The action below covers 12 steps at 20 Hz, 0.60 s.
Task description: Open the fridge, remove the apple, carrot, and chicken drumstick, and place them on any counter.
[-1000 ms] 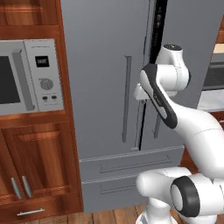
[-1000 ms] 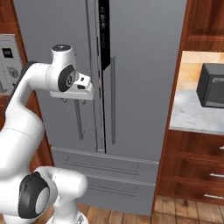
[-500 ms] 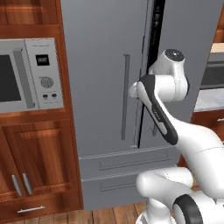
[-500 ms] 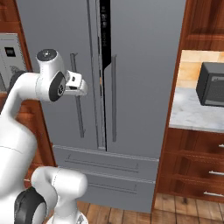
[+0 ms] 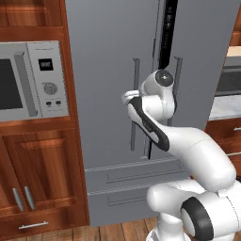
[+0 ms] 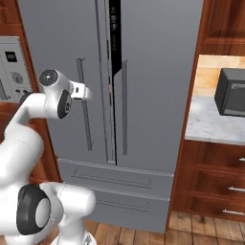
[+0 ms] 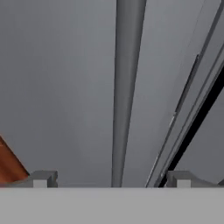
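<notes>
Your tool (image 7: 111, 177) hanging open — fingers (image 7: 43, 178) straddling left bar handle (image 7: 126, 87) of fridge (image 5: 108, 70), not touching. Left door (image 6: 62, 43) still closed — dark strip beside handle.

Reddish wood cabinets (image 5: 42, 174), plank floor (image 6: 201, 229)

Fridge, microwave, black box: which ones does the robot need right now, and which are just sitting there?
Needed:
- fridge
- left door handle
- open fingers

Just there:
- microwave
- black box
- wooden cabinets
</notes>
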{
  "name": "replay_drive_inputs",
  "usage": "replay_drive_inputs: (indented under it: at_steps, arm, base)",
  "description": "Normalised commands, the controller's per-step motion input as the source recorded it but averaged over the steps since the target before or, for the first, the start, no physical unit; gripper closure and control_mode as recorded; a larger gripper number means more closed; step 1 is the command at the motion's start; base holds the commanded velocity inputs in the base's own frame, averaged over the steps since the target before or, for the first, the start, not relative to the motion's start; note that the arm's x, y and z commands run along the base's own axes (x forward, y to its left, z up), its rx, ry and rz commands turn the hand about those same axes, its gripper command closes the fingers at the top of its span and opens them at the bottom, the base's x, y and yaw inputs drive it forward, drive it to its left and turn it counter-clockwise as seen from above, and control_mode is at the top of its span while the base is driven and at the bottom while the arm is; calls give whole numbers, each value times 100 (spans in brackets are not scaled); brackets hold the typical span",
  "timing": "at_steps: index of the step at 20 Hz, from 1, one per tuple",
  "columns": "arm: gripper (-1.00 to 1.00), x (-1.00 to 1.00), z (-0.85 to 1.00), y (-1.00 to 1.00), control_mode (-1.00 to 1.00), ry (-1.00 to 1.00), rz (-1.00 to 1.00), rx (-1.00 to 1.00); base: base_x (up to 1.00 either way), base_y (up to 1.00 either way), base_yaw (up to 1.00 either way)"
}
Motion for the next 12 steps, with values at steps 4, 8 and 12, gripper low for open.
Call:
replay_drive_inputs:
  at_steps: [4, 8, 12]
  arm:
    - [-100, 68, 0, 1, -100, -8, -1, 0]
    - [-100, 46, 0, 0, -100, -11, -4, 0]
    - [-100, 48, 0, 0, -100, -9, -4, 0]
  base:
    - [0, 0, 0]
    - [0, 0, 0]
    - [0, 0, 0]
